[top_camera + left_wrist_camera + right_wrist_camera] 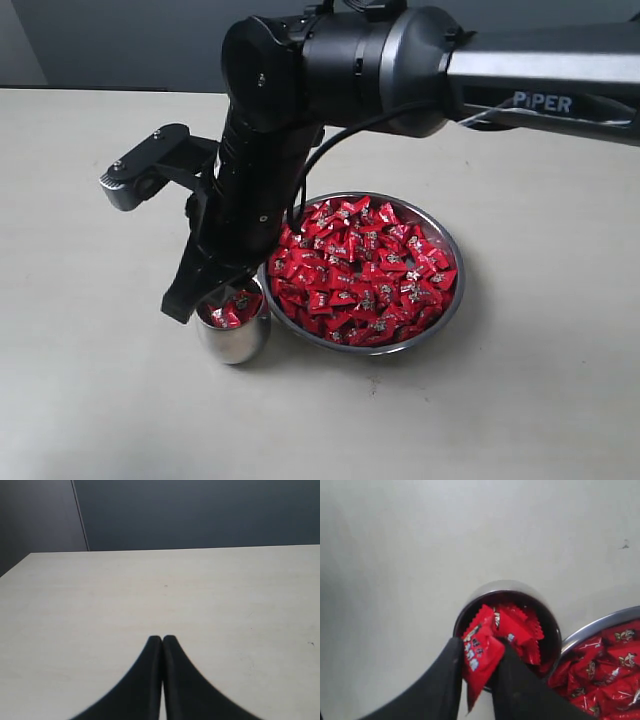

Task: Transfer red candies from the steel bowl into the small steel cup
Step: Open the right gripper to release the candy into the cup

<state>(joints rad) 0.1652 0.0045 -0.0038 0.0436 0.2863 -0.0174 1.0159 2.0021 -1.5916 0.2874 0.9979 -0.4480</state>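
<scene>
Red candy (481, 661) clamped in right end effector (479, 647) over small steel cup (507, 584) (arm (545, 72) lettering "PiPER")

Your right gripper (203, 293) hangs at the rim of the small steel cup (236, 345), which holds a few red candies (228, 312). The steel bowl (445, 232) just beside it is heaped with them.

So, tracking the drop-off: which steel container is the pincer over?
The cup, small and rounded, beside the wide bowl; the right pincer holds a candy above its mouth.
</scene>
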